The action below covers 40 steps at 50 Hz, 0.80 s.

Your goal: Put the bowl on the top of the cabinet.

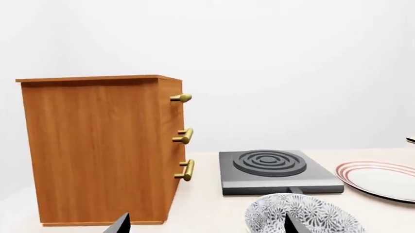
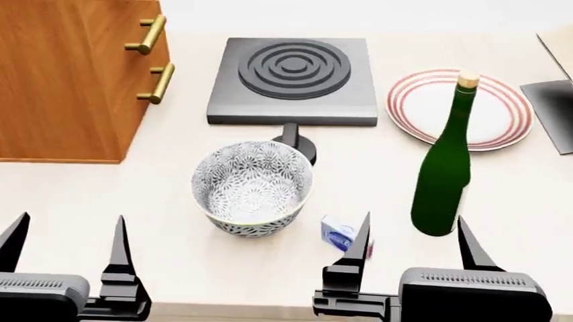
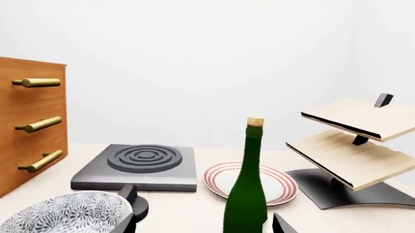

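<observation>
Both grippers, left (image 2: 67,238) and right (image 2: 414,238), spread apart, empty, bowl (image 2: 252,188) untouched at 12 o'clock, cabinet (image 2: 67,77) at 10.

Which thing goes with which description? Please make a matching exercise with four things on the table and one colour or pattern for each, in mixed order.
Things:
1. bowl
2. bottle
3. plate
4. cabinet

Descriptions:
A. reddish-brown wood with brass handles
B. white with red rings
C. white with a grey leaf pattern
D. dark green glass

Pairs: 1-C, 2-D, 3-B, 4-A
</observation>
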Available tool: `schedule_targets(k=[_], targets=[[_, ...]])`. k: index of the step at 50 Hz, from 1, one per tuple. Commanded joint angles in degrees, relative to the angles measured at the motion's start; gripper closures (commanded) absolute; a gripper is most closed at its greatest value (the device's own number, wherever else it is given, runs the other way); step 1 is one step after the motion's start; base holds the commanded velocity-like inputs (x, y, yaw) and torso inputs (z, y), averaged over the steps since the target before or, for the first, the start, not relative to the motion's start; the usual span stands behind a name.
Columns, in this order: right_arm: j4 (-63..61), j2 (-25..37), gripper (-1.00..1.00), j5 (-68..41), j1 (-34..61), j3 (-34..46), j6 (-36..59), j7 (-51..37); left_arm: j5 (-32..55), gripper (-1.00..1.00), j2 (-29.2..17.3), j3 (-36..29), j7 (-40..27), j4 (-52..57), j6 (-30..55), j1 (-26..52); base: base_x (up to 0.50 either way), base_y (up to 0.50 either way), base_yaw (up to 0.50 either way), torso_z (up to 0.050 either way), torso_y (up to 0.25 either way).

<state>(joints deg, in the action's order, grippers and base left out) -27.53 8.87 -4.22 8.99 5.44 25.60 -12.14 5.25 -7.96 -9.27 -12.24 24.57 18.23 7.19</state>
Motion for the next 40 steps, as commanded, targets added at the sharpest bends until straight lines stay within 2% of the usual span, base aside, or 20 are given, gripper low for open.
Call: schedule_targets(k=[1,27,40], targets=[[0.29,0.27,-1.0,-0.46,-0.01,0.26,-0.57,-0.61,0.58,-1.0,-0.59,-0.25,-0.65,0.44,0.21,0.08,0.0,0.5,0.0,0.0,0.0],[0.18,1.2,-1.0,-0.85,0.03,1.32,-0.71,-1.78,1.3,-1.0,-1.54,-1.37,-1.75,0.2,-0.32,0.09,0.0,0.36,0.0,0.0,0.0],[0.5,1.58,-1.0,-1.13,-0.04,1.89,-1.04,-2.19,2.06,-1.0,-2.05,-1.3,-2.31,0.68,-0.38,-0.05,0.0,0.5,0.0,0.0,0.0]])
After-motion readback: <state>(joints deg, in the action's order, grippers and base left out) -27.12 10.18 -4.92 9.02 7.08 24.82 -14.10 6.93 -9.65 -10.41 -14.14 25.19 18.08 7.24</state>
